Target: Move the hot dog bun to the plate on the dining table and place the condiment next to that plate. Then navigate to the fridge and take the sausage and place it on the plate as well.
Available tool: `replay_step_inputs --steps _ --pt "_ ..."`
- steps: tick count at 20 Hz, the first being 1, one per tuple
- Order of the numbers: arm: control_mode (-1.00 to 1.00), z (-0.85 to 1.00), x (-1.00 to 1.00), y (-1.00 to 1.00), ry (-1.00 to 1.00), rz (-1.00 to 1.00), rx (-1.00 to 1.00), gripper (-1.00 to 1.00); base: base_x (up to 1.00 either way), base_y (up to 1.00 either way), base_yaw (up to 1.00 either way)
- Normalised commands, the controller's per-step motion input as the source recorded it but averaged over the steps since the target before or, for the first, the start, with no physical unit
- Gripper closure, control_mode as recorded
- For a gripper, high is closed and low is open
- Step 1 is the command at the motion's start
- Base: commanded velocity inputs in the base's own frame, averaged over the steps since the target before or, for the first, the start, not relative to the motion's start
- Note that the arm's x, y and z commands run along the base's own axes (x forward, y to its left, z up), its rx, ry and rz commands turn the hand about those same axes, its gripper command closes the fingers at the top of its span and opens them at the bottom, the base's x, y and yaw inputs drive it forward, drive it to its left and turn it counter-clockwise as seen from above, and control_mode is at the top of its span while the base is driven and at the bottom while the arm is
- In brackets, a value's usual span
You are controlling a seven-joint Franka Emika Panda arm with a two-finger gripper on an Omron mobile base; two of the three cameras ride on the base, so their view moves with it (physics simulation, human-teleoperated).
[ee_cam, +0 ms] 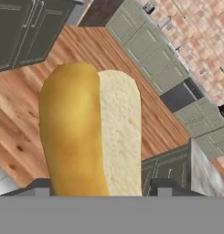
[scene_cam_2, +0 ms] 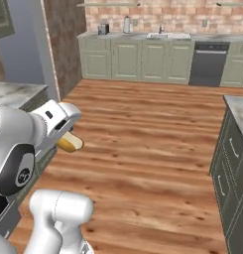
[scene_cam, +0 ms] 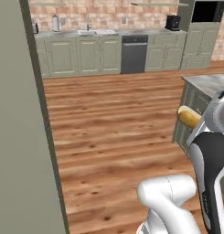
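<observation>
From the left base view, the hot dog bun (scene_cam: pixel 189 117) stuck out from behind the white arm at the right, raised above the wooden floor (scene_cam: pixel 113 123), with green cabinets (scene_cam: pixel 81 55) along the far wall.

From the right base view, the bun's end (scene_cam_2: pixel 70 143) showed just under the hand at the left, over the floor.

In the hand view, the gripper (ee_cam: pixel 100 185) held the bun (ee_cam: pixel 90 132) between its fingertips (ee_cam: pixel 40 186), the bun reaching away from the hand.
</observation>
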Motion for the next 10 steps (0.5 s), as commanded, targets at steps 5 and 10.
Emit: replay_step_inputs --steps 5,10 --pt "1.0 0.0 0.0 0.0 0.0 0.0 0.0 1.0 1.0 0.0 -0.04" --pt "1.0 0.0 0.0 0.0 0.0 0.0 0.0 1.0 1.0 0.0 -0.2"
